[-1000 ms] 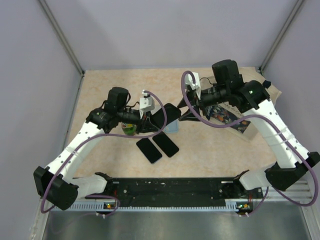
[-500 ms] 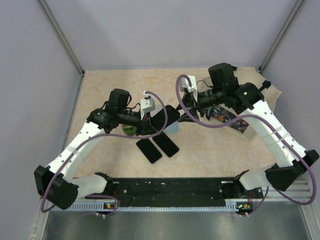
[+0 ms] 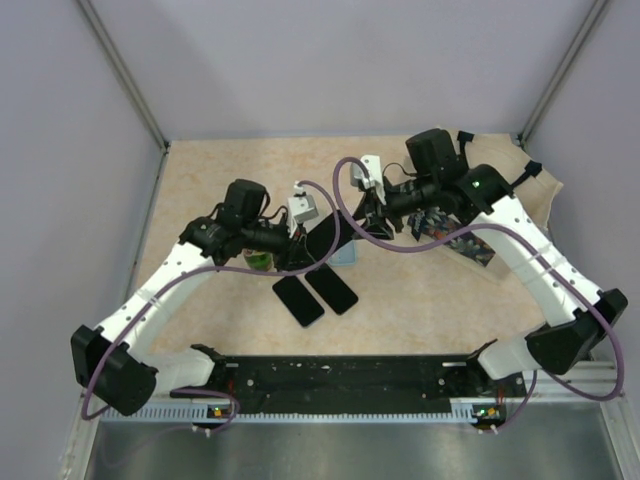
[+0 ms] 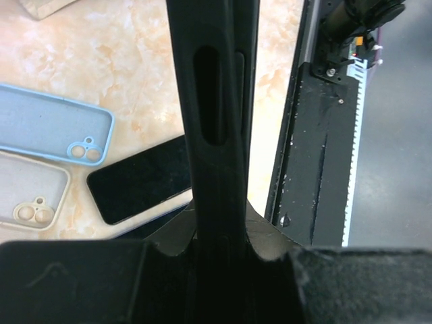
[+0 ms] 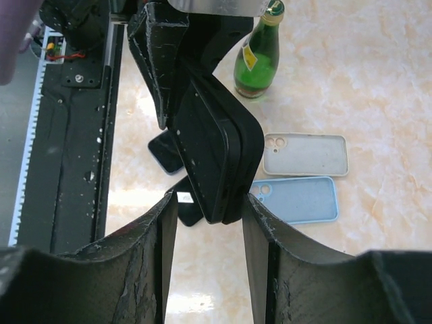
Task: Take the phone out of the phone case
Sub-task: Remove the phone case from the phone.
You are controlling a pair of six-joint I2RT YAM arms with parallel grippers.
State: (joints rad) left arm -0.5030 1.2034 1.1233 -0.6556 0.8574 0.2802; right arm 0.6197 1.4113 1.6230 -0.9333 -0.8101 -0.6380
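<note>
A black phone in a black case (image 3: 322, 240) is held up off the table, tilted. My left gripper (image 3: 303, 243) is shut on its left end; in the left wrist view the case's edge (image 4: 216, 121) rises straight up from between the jaws (image 4: 216, 270). My right gripper (image 3: 362, 217) is open at the phone's right end. In the right wrist view the cased phone (image 5: 216, 152) hangs with its end between the fingertips (image 5: 209, 219); the case's edge is at the right finger (image 5: 270, 256), with a gap to the left finger (image 5: 152, 256).
Two bare black phones (image 3: 298, 300) (image 3: 332, 289) lie on the table below. An empty blue case (image 5: 297, 200) and an empty beige case (image 5: 307, 154) lie beside them. A green bottle (image 5: 260, 57) stands near. A printed box (image 3: 460, 235) is at the right.
My right gripper has moved down and closed in round the phone's right end. The left arm has shifted slightly down with the cased phone.
</note>
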